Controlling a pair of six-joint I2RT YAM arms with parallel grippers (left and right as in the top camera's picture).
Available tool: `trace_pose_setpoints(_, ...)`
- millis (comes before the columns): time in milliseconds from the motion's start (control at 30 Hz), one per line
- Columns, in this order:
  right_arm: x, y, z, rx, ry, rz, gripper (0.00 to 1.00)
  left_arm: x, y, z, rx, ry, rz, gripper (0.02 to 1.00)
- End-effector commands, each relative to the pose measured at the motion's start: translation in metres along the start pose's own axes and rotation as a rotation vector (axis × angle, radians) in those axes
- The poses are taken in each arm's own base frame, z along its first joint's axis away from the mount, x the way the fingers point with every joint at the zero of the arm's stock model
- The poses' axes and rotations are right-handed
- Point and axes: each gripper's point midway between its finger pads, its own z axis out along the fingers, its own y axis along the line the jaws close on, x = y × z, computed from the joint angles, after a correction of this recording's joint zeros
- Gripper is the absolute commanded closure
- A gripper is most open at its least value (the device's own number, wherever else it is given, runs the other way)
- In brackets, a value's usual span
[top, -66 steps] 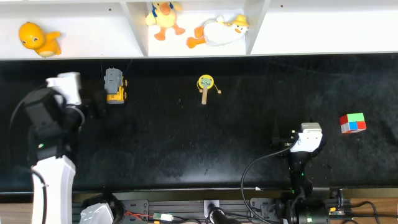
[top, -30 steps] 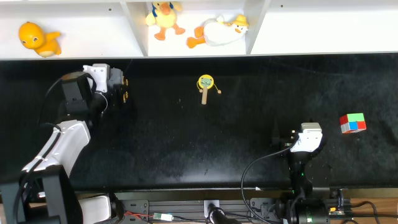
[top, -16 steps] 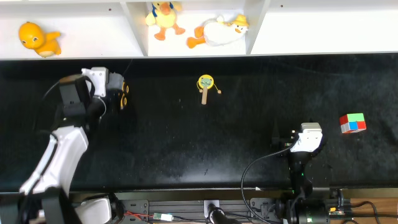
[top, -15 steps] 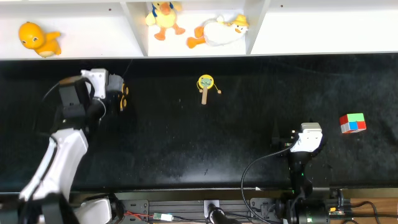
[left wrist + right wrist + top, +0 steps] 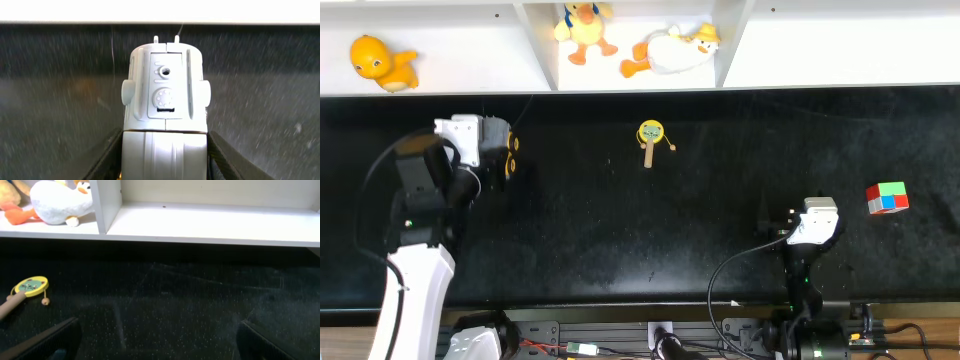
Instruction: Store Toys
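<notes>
A white shelf (image 5: 820, 50) is running along the far edge of the black surface (image 5: 650, 230), and its dividers are splitting it into compartments. The middle compartment is holding two toys side by side: a white plush goose (image 5: 672, 50) lying on its side and a yellow plush duck (image 5: 584, 25) just beside it, towards the left. The left compartment is holding a yellow duck (image 5: 382, 62) by itself.

My left claw (image 5: 165, 159) is sitting near the far-left corner of the surface, just in front of the left compartment, and it is clenching the toy truck (image 5: 165, 100). The truck's grey body is standing between my fingers (image 5: 112, 156) with both pressing its sides, and its yellow wheels are showing from above. I cannot tell whether the truck is resting on the surface or hanging just over it.

My right claw (image 5: 157, 347) is waiting about midway between the front and far edges, right of the middle, with its fingers spread wide and nothing between them.

A colour cube (image 5: 887, 198) is lying near the right edge, well apart from both claws. A rattle drum (image 5: 649, 140) with a yellow head and a wooden handle is lying near the far edge, in front of the middle compartment.
</notes>
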Motion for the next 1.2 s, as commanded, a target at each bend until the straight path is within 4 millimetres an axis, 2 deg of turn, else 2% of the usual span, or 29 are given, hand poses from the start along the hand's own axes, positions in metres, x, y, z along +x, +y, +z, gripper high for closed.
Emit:
trace_pose_setpoints(33, 0.0, 0.002, 0.0, -0.011, -0.007, -0.004, 0.007, -0.056, -0.009, -0.005, 0.036, -0.091, 0.032, 0.638)
trace_pose_setpoints(233, 0.0, 0.002, 0.0, -0.011, -0.007, -0.004, 0.005, -0.108, -0.007, 0.014, 0.043, -0.123, 0.046, 0.636)
trace_pose_setpoints(467, 0.0, 0.002, 0.0, -0.011, -0.007, -0.004, 0.007, -0.139, 0.002, 0.059, 0.046, -0.099, 0.042, 0.641)
trace_pose_setpoints(600, 0.0, 0.002, 0.0, -0.011, -0.007, -0.004, 0.005, -0.143, 0.007, 0.082, 0.044, -0.076, 0.037, 0.641)
trace_pose_setpoints(833, 0.0, 0.002, 0.0, -0.011, -0.007, -0.004, 0.007, -0.128, 0.01, 0.103, 0.047, -0.024, 0.027, 0.625)
trace_pose_setpoints(933, 0.0, 0.002, 0.0, -0.011, -0.007, -0.004, 0.007, -0.123, 0.012, 0.107, 0.041, -0.009, 0.024, 0.498)
trace_pose_setpoints(1067, 0.0, 0.002, 0.0, -0.011, -0.007, -0.004, 0.007, -0.122, 0.012, 0.106, 0.04, -0.001, 0.026, 0.215)
trace_pose_setpoints(1167, 0.0, 0.002, 0.0, -0.011, -0.007, -0.004, 0.007, -0.117, 0.015, 0.101, 0.016, 0.021, 0.022, 0.108)
trace_pose_setpoints(1200, 0.0, 0.002, 0.0, -0.011, -0.007, -0.004, 0.005, -0.115, 0.016, 0.097, 0.005, 0.033, 0.02, 0.104)
